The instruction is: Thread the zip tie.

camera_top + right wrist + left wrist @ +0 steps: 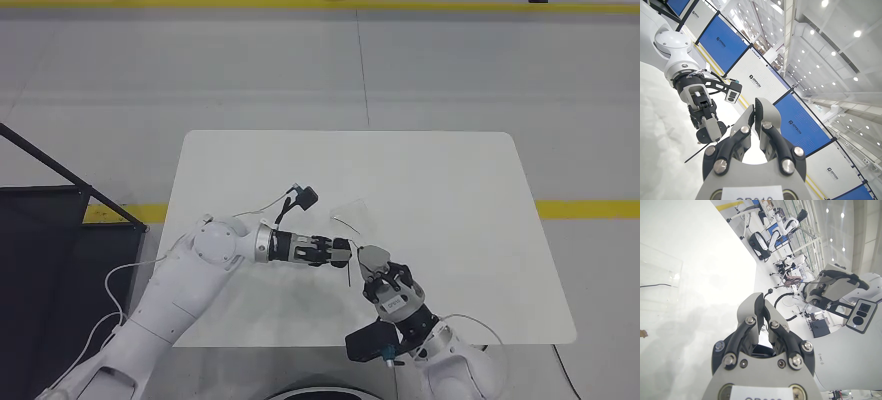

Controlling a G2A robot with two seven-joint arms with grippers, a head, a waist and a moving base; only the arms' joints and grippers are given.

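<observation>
My left gripper (343, 250) is shut on a black zip tie (696, 154) close to its head. The small square head (770, 291) pokes out past the fingertips (759, 298). The long tail hangs free, slanting down toward the white table (450, 180). My right gripper (754, 111) is shut, pads pressed together; I cannot make out anything between them. It hovers just beside the left gripper (708, 135), a short gap apart, above the table's front middle. In the top view the right gripper (372, 258) sits right of the tie's tail (350, 272).
A clear plastic bag (350, 212) lies flat just behind the grippers, with another thin black tie (655, 285) inside. A small brown scrap (643, 333) rests on the table near it.
</observation>
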